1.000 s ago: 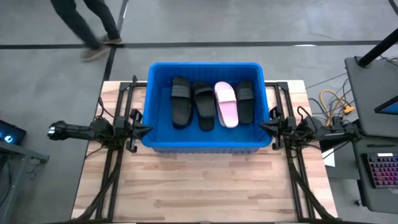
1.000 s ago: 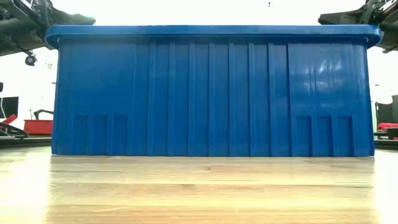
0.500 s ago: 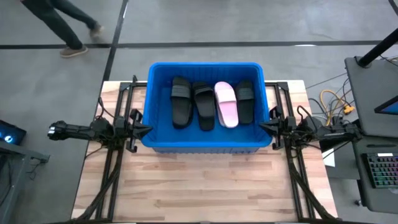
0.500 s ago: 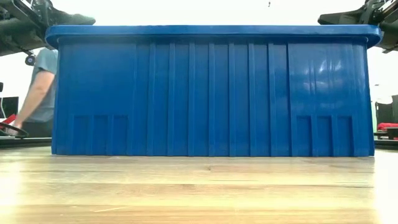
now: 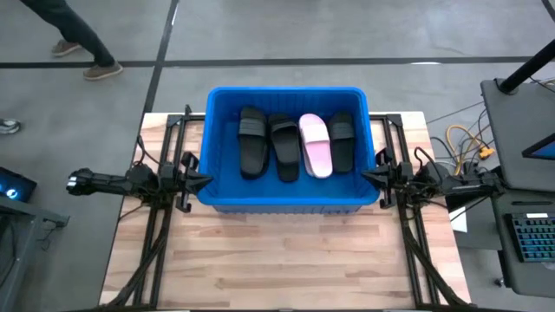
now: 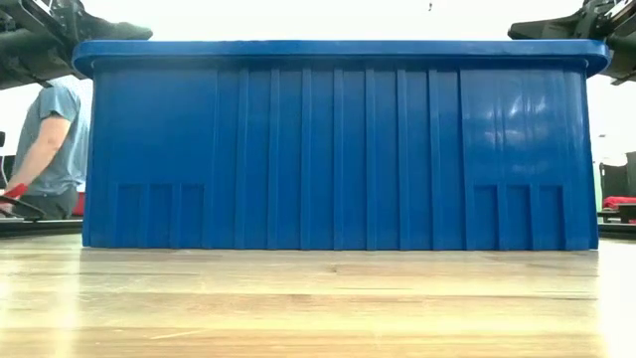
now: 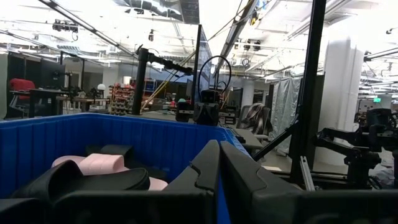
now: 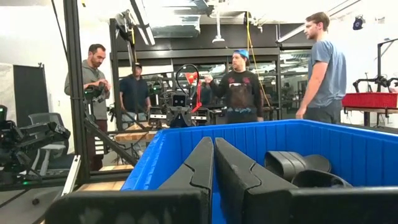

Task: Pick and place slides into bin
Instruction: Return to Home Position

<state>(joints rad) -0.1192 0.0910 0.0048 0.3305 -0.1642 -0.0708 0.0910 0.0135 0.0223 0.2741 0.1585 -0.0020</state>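
Left hand [image 5: 201, 182], right hand [image 5: 368, 178], each closed, beside opposite walls of the bin [image 5: 286, 90], slides [image 5: 252, 143] inside

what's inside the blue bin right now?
In the bin: three black slides and one pink slide, abreast, the pink second from the right arm's side. Whatever lies under them is covered; the low view shows only the bin's wall.

A person [image 5: 76, 36] stands beyond the wooden table [image 5: 286, 260]; a keyboard [image 5: 533, 236] lies beside it.
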